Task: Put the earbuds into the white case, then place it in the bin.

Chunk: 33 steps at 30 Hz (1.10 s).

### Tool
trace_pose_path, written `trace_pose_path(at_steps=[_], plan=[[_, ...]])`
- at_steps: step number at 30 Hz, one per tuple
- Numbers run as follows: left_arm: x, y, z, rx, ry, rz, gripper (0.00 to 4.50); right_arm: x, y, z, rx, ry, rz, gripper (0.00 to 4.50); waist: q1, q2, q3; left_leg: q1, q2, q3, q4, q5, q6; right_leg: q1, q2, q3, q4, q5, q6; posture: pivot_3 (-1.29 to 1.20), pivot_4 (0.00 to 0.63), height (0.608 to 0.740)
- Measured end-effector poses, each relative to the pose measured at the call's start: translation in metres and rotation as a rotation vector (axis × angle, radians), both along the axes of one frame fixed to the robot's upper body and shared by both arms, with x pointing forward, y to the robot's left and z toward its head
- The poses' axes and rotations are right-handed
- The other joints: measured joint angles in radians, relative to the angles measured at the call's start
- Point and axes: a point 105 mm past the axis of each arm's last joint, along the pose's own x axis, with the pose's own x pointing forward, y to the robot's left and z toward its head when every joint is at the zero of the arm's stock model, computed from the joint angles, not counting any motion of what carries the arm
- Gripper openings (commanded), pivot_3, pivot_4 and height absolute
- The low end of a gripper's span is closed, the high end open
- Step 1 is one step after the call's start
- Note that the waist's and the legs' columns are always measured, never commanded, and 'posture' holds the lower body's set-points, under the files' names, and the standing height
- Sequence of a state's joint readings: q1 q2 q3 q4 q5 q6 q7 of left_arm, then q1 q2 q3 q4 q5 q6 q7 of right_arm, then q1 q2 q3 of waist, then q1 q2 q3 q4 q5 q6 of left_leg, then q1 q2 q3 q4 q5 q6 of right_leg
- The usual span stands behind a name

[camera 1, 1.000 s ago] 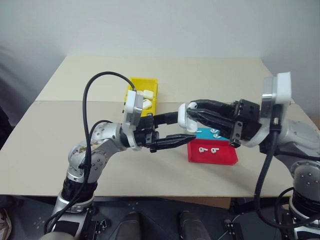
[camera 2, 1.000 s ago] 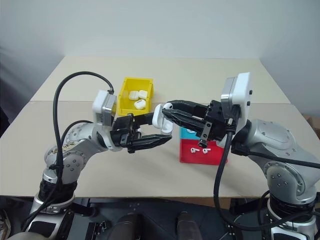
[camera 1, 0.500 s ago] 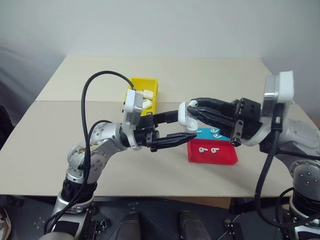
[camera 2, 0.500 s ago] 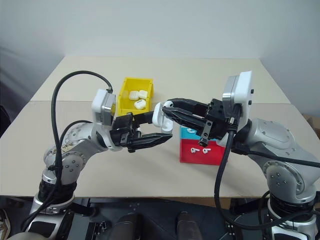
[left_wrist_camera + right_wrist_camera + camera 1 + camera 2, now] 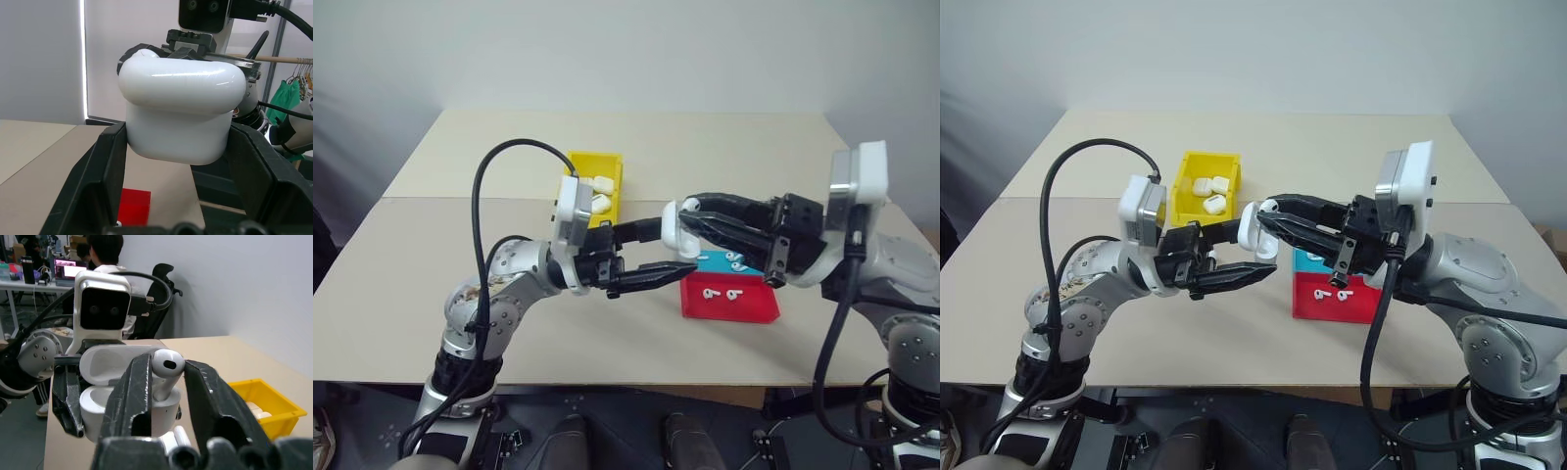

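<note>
You're looking at the white case (image 5: 181, 115) clamped between the left gripper's (image 5: 180, 161) black fingers (image 5: 110, 169), lid up, above a red tray (image 5: 133, 208)

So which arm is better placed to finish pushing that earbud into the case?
The right: its tool has the earbud between its fingers, over the open case that the left tool holds.

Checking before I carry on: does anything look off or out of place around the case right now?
Nothing stands out. The left claw holds the white case with its lid open, and the right claw has an earbud at the case's opening, stem down.
</note>
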<state>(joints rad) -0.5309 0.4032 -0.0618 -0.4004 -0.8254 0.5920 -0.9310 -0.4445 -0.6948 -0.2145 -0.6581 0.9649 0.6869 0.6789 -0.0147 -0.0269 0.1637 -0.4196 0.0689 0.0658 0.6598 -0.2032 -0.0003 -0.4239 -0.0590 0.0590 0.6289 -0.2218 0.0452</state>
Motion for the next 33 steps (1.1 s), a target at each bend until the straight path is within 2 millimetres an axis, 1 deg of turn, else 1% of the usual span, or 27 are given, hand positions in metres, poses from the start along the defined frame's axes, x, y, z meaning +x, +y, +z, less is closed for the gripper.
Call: trace_pose_path(at_steps=[5, 6, 13, 16, 17, 19, 20, 22, 23, 24, 26, 29, 30, 32, 33], plan=[[0.000, 0.000, -0.001, 0.002, 0.002, -0.001, 2.76, -0.001, -0.004, -0.001, -0.013, -0.001, -0.010, 3.88, -0.001, 0.000, 0.000, 0.000, 0.000, 0.000, 0.000, 0.000, 0.000, 0.000, 0.000, 0.000, 0.000, 0.000, 0.000, 0.00, 0.150, 0.740], [0.001, 0.000, -0.001, 0.002, 0.003, -0.001, 2.76, -0.001, -0.004, -0.001, -0.014, -0.002, -0.008, 4.12, -0.001, 0.000, 0.000, 0.000, 0.000, 0.000, 0.000, 0.000, 0.000, 0.000, 0.000, 0.000, 0.000, 0.000, 0.000, 0.00, 0.150, 0.740], [0.002, 0.001, 0.000, -0.004, 0.001, 0.006, 2.76, -0.006, -0.002, -0.003, -0.022, 0.011, 0.039, 4.12, 0.000, 0.000, 0.000, 0.000, 0.000, 0.000, 0.000, 0.000, 0.000, 0.000, 0.000, 0.000, 0.000, 0.000, 0.000, 0.00, 0.150, 0.740], [0.003, 0.003, 0.000, -0.001, -0.002, 0.011, 2.76, -0.003, -0.008, -0.004, -0.057, 0.018, 0.030, 4.12, 0.000, 0.000, 0.000, 0.000, 0.000, 0.000, 0.000, 0.000, 0.000, 0.000, 0.000, 0.000, 0.000, -0.001, 0.000, 0.00, 0.150, 0.740], [0.002, 0.004, 0.000, 0.005, -0.006, 0.010, 2.76, 0.000, -0.013, -0.004, -0.073, 0.017, 0.013, 4.12, 0.000, 0.000, 0.000, 0.000, 0.000, 0.000, 0.000, 0.000, 0.000, 0.000, 0.000, 0.000, 0.000, -0.001, 0.000, 0.00, 0.150, 0.740], [0.002, 0.007, 0.001, 0.008, -0.020, 0.007, 2.76, 0.010, -0.026, -0.004, -0.112, 0.023, -0.046, 4.12, 0.000, 0.000, 0.000, 0.000, 0.000, 0.000, 0.000, 0.000, 0.000, 0.000, 0.000, 0.000, -0.001, -0.002, -0.002, 0.00, 0.150, 0.740], [0.002, 0.008, 0.002, 0.003, -0.026, 0.007, 2.76, 0.017, -0.033, -0.007, -0.170, 0.029, -0.074, 4.12, 0.000, 0.000, 0.000, 0.000, 0.000, 0.001, 0.000, 0.000, 0.000, 0.000, 0.000, 0.000, -0.001, -0.002, -0.003, 0.00, 0.150, 0.740], [0.002, 0.009, 0.003, 0.000, -0.030, 0.009, 2.76, 0.032, -0.047, -0.015, -0.311, 0.039, -0.149, 4.12, -0.001, 0.000, 0.000, 0.000, 0.000, 0.001, 0.000, 0.000, 0.000, 0.000, 0.000, 0.000, -0.001, -0.004, -0.005, 0.00, 0.150, 0.740], [0.002, 0.009, 0.003, -0.001, -0.030, 0.012, 2.76, 0.039, -0.051, -0.019, -0.388, 0.037, -0.171, 4.12, -0.003, 0.000, 0.000, 0.001, 0.000, 0.001, 0.000, 0.000, 0.000, 0.000, 0.000, 0.001, -0.001, -0.004, -0.005, 0.00, 0.150, 0.740], [0.002, 0.009, 0.004, -0.003, -0.032, 0.009, 2.76, 0.046, -0.056, -0.026, -0.463, 0.047, -0.192, 4.12, -0.003, 0.000, 0.000, 0.001, 0.000, 0.002, 0.000, 0.000, 0.000, 0.000, 0.000, 0.001, -0.001, -0.004, -0.004, 0.00, 0.150, 0.740], [0.002, 0.010, 0.004, -0.005, -0.033, 0.013, 2.76, 0.066, -0.063, -0.042, -0.642, 0.047, -0.229, 4.12, -0.009, 0.000, 0.000, 0.002, 0.000, 0.002, 0.000, 0.000, 0.000, -0.001, 0.000, 0.002, 0.000, -0.005, -0.003, 0.00, 0.150, 0.740], [0.002, 0.011, 0.004, -0.008, -0.034, 0.019, 2.76, 0.099, -0.076, -0.064, -0.859, 0.041, -0.286, 3.54, -0.013, 0.000, 0.000, 0.002, 0.000, 0.002, 0.000, 0.000, 0.000, -0.001, 0.000, 0.002, 0.000, -0.005, -0.002, 0.00, 0.150, 0.740], [0.002, 0.013, 0.003, -0.010, -0.035, 0.026, 2.76, 0.111, -0.078, -0.072, -0.916, 0.047, -0.289, 3.19, -0.014, 0.000, 0.000, 0.001, 0.000, 0.002, -0.001, 0.000, 0.000, -0.001, 0.000, 0.002, 0.000, -0.005, -0.002, 0.00, 0.150, 0.740], [0.003, 0.014, 0.003, -0.012, -0.034, 0.035, 2.76, 0.124, -0.075, -0.080, -0.963, 0.051, -0.263, 2.58, -0.017, 0.000, 0.000, 0.001, 0.000, 0.002, -0.001, 0.000, 0.000, -0.002, 0.000, 0.002, 0.000, -0.001, 0.002, 0.00, 0.150, 0.740], [0.003, 0.014, 0.003, -0.015, -0.037, 0.037, 2.76, 0.131, -0.072, -0.083, -0.981, 0.049, -0.246, 2.58, -0.019, 0.000, 0.000, 0.000, 0.000, 0.002, -0.001, 0.000, 0.000, -0.002, 0.000, 0.002, -0.001, -0.001, 0.002, 0.00, 0.150, 0.740]])
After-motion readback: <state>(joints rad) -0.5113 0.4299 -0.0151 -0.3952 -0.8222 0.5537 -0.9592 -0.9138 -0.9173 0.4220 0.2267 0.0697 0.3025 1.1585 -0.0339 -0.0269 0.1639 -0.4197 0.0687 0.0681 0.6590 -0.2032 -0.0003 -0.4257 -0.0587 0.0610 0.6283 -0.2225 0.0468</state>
